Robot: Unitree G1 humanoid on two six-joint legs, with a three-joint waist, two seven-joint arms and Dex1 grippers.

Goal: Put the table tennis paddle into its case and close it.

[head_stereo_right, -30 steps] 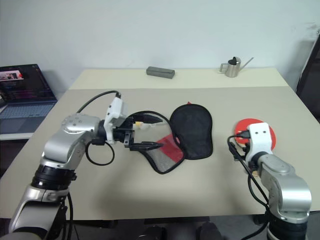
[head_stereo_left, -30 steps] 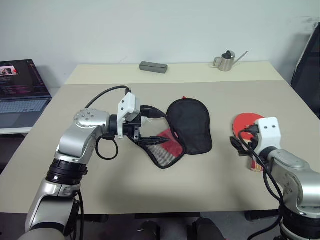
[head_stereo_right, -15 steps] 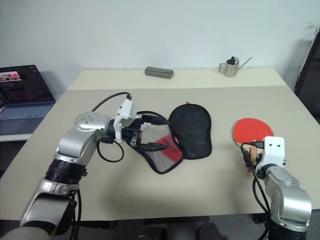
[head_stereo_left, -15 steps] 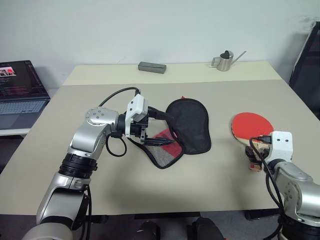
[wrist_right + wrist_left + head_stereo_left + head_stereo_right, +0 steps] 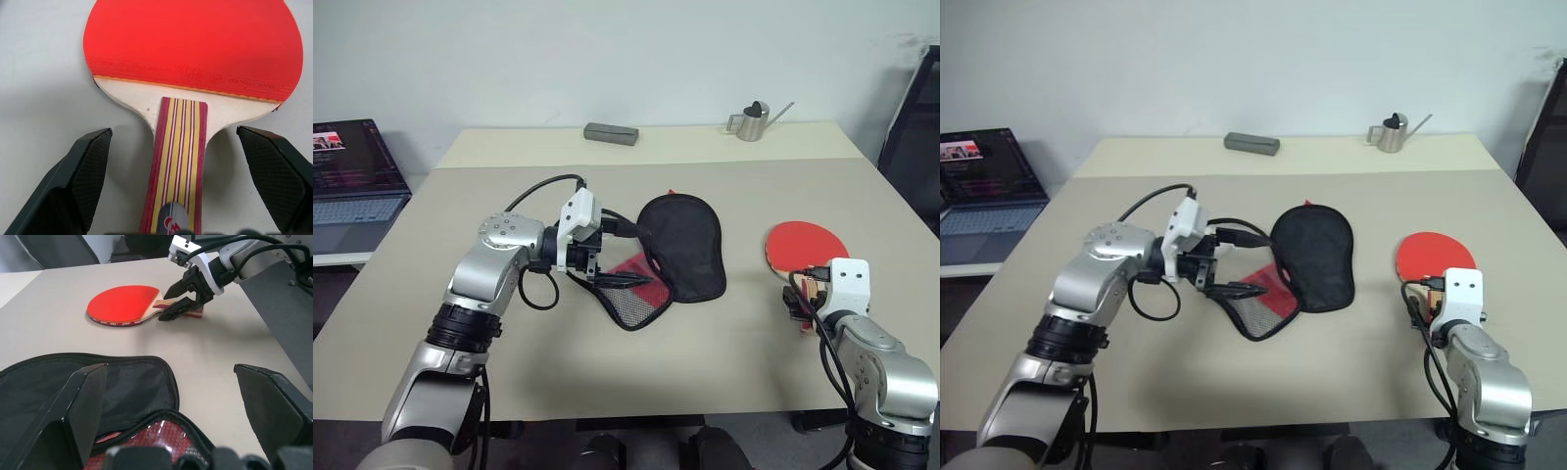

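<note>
The round red rubber-faced table tennis paddle (image 5: 190, 44) with its striped wooden handle lies flat on the beige table (image 5: 460, 215), not yet lifted; I have my right gripper (image 5: 181, 186) spread wide, one finger on each side of the handle, holding nothing. The black paddle-shaped fabric case (image 5: 680, 245) lies unzipped right at my left gripper (image 5: 617, 255), also wide and empty. I judge grasping, inserting and zipping all remain.

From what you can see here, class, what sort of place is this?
Probably an office or lab room: a plain beige table against a bare white wall, an open laptop on a side desk, and a small metal watering can.
</note>
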